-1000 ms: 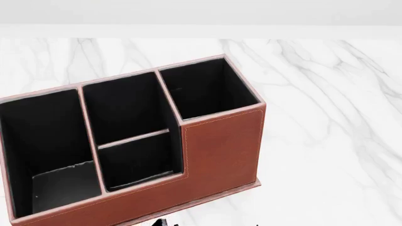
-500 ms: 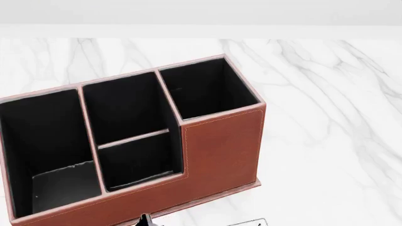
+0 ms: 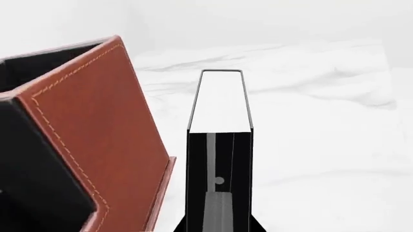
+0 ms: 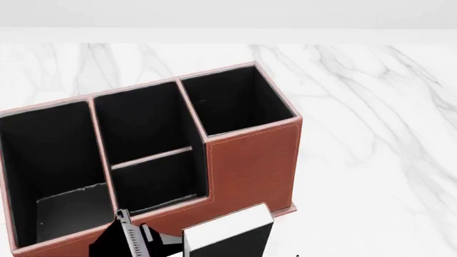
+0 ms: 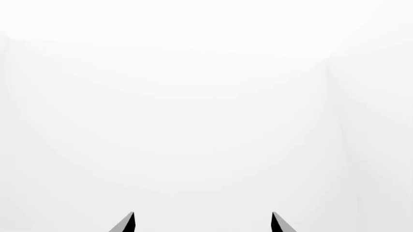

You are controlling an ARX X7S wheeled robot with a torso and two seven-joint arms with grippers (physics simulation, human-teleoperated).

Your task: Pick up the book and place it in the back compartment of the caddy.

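The reddish-brown caddy (image 4: 250,166) stands on the white marble table, its stepped wall toward me. The back compartment (image 4: 157,184) is the small black-lined cell farther back from the low brown wall, closed off by a thin pale-edged divider. My left gripper (image 4: 143,238) is shut on the book (image 4: 228,231), black-covered with white page edges, and holds it just in front of the caddy's low wall. In the left wrist view the book (image 3: 219,101) stands up from the gripper (image 3: 219,227), with the caddy (image 3: 96,121) close beside it. My right gripper (image 5: 201,222) is open and empty, facing blank white.
The caddy's tall-walled square cell (image 4: 236,101) is at the right, the long narrow cell (image 4: 50,160) at the left, and another small cell (image 4: 143,120) lies in front of the divider. Bare marble table (image 4: 371,134) stretches to the right of the caddy.
My left gripper and the book have risen into the head view from the bottom edge, up to the caddy's low front wall. The caddy has not moved.
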